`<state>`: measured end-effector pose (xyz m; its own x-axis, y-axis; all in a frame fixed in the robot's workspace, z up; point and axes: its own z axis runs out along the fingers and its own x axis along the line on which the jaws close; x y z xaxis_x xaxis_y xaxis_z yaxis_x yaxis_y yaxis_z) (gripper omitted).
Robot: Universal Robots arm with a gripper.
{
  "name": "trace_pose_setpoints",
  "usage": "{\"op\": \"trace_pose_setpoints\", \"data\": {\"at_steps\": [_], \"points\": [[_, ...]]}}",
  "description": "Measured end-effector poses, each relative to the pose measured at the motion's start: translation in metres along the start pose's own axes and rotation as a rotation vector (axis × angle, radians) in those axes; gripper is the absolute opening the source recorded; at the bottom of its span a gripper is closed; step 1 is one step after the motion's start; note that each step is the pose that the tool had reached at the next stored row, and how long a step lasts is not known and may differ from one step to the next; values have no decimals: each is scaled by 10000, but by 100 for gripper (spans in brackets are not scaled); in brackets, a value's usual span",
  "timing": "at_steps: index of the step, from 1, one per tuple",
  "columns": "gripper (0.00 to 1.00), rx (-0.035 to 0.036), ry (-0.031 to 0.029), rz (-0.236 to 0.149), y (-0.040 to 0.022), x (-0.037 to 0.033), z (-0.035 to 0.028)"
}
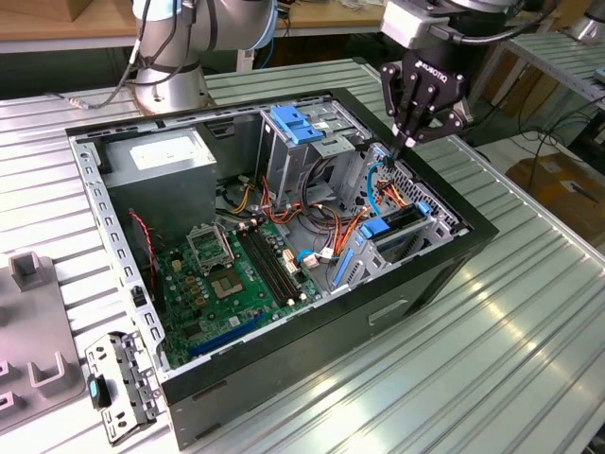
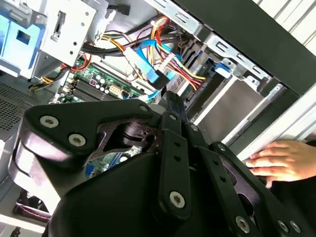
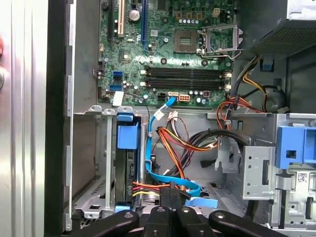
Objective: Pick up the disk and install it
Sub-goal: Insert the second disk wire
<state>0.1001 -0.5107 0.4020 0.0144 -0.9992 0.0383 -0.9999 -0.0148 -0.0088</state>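
Gripper (image 1: 413,142) hangs over the open case (image 1: 284,407), right above the cable bundle (image 3: 182,143). The disk (image 1: 397,227) sits in its bay just below it, motherboard (image 1: 236,274) further off.

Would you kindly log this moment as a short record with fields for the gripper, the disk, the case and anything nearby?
gripper: gripper low over the drive cage, fingers together at the blue cable
disk: disk with blue carrier seated in the cage slot
case: open computer case, motherboard exposed
nearby: a person's hand resting on the table beside the case
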Motion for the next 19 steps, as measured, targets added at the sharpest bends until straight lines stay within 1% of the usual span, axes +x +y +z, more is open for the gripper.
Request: {"op": "trace_pose_setpoints", "data": {"at_steps": [1, 2, 3, 5, 6, 7, 8, 9, 10, 13, 14, 15, 17, 18, 19], "points": [[11, -17, 88, -4, 0, -20, 1], [11, -28, 151, -5, 0, -38, 5], [11, -57, 174, -6, 1, -43, 23], [11, -96, 236, -9, 0, -51, 36], [11, -132, 315, -11, 0, -63, 40], [11, -169, 442, -13, -1, -82, 41], [11, -189, 497, -14, -1, -92, 42], [11, -202, 530, -15, -1, -98, 44], [11, -231, 581, -17, -3, -115, 49], [11, -276, 651, -19, -5, -181, 58], [11, -291, 688, -21, -6, -203, 61], [11, -315, 740, -23, -6, -231, 65], [11, -348, 776, -26, -7, -250, 73], [11, -351, 803, -25, -7, -253, 74], [11, -352, 816, -25, -7, -255, 75]]}}
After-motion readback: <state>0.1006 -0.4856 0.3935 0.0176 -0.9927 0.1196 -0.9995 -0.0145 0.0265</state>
